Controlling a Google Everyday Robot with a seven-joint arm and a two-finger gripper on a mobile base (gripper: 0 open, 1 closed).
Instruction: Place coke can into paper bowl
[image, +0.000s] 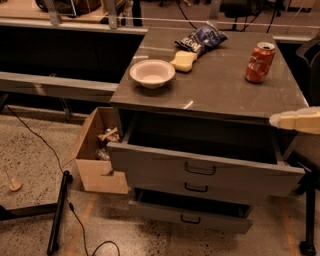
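Note:
The red coke can (260, 62) stands upright near the right side of the grey cabinet top (225, 90). The pale paper bowl (152, 73) sits at the cabinet top's left front, empty, well apart from the can. My gripper (274, 120) comes in from the right edge as a cream-coloured finger, at the cabinet's front right corner, lower than and in front of the can. It holds nothing that I can see.
A yellow sponge-like block (183, 61) and a dark blue chip bag (201, 38) lie behind the bowl. The top drawer (200, 167) is pulled open below the top; the bottom drawer (190, 212) is partly out. An open cardboard box (95, 150) stands on the floor at left.

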